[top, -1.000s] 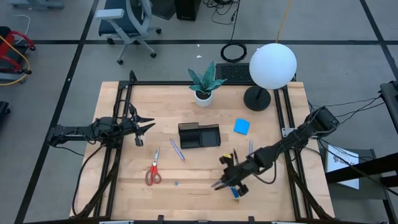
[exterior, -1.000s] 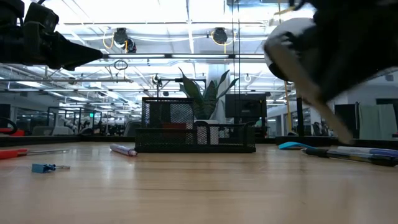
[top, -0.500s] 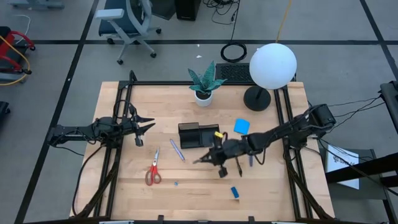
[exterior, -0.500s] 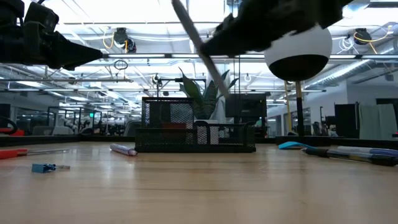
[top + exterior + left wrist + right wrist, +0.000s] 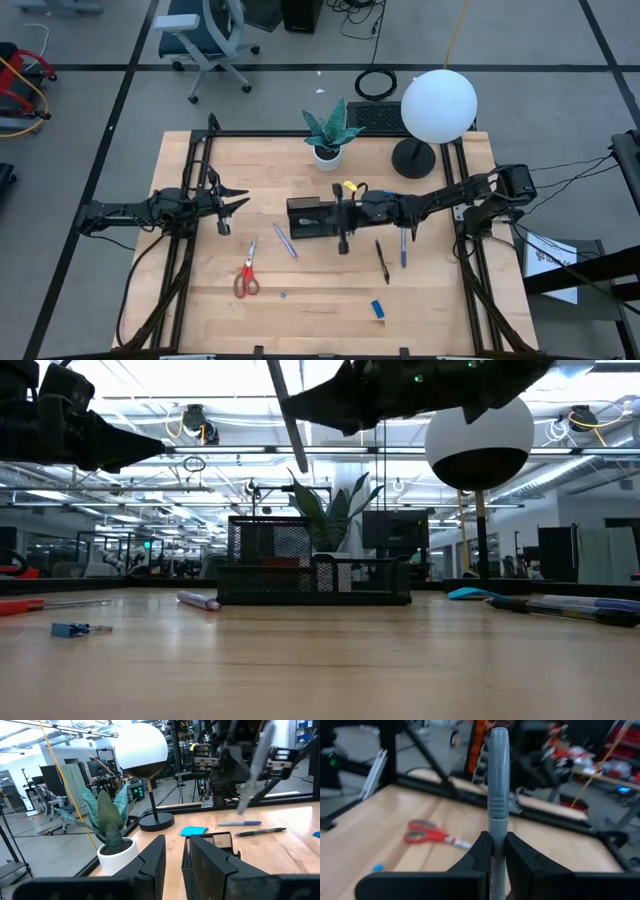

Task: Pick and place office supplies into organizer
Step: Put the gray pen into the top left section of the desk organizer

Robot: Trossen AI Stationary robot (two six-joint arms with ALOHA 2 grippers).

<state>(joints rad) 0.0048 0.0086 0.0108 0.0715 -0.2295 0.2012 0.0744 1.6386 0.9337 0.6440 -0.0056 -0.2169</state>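
My right gripper (image 5: 331, 213) reaches in from the table's right and hangs over the black mesh organizer (image 5: 320, 217), shut on a grey pen (image 5: 498, 780). In the low view the pen (image 5: 290, 420) hangs above the organizer (image 5: 315, 575). On the table lie a dark pen (image 5: 382, 262), a purple pen (image 5: 403, 245), another purple pen (image 5: 285, 241), red-handled scissors (image 5: 246, 272), a small blue block (image 5: 377, 308) and a blue note pad (image 5: 194, 830). My left gripper (image 5: 228, 206) waits open at the table's left. My right gripper pinches the grey pen's barrel (image 5: 498, 827), just below its ribbed section, between the two fingers (image 5: 482, 851). The fingers come level from the table's right and lie across the pen. The pen stands nearly upright, slightly tilted, lifted clear above the organizer.
A potted green plant (image 5: 327, 135) and a lamp with a white globe (image 5: 438, 105) on a black round base (image 5: 412, 158) stand at the far edge. A small blue clip (image 5: 284, 295) lies near the scissors. Bare wood shows along the near edge.
My right gripper has swung from the near right, beside the blue block, toward the far edge and the organizer, and has risen. It has tipped up from slanting down to level. The grey pen has gone with it, and the blue block has stayed on the table.
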